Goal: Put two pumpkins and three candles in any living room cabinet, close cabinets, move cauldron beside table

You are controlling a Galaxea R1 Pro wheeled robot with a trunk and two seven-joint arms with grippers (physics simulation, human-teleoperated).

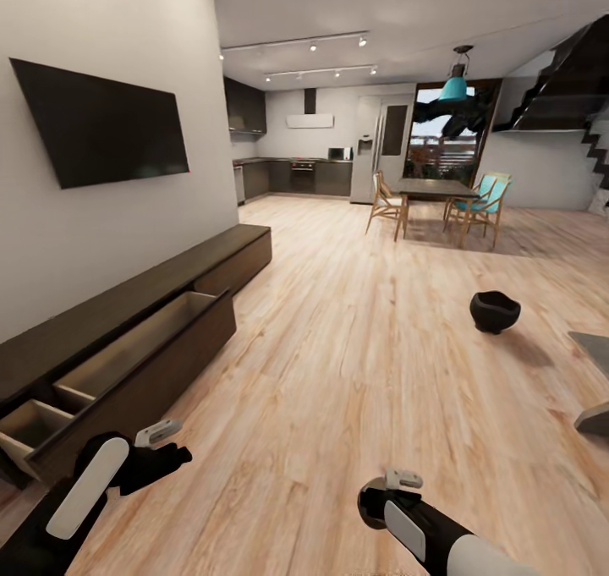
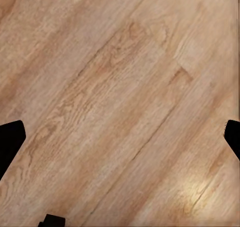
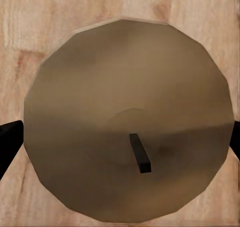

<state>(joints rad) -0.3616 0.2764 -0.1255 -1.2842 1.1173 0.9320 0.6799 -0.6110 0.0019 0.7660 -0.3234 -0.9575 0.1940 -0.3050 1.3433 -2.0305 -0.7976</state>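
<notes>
The right claw (image 1: 391, 490) hangs low over the floor (image 2: 120, 87), out in front of the cabinet (image 1: 169, 282). Its wrist view looks straight down on a candle (image 3: 125, 117), wick up, with a finger at each edge. I cannot tell whether the fingers are pressing on the candle or only flanking it. The left claw (image 1: 169, 445) is spread open and empty, closer to the cabinet front.

Two drawers (image 1: 144, 339) of the cabinet stand pulled out. The step in hand looks like getting this candle into one of them. To do it well, confirm a firm squeeze across the candle's middle, keep it upright, carry it over the drawer's front edge, then release it low inside. The cauldron (image 1: 495, 311) sits on the floor, well away from the cabinet.
</notes>
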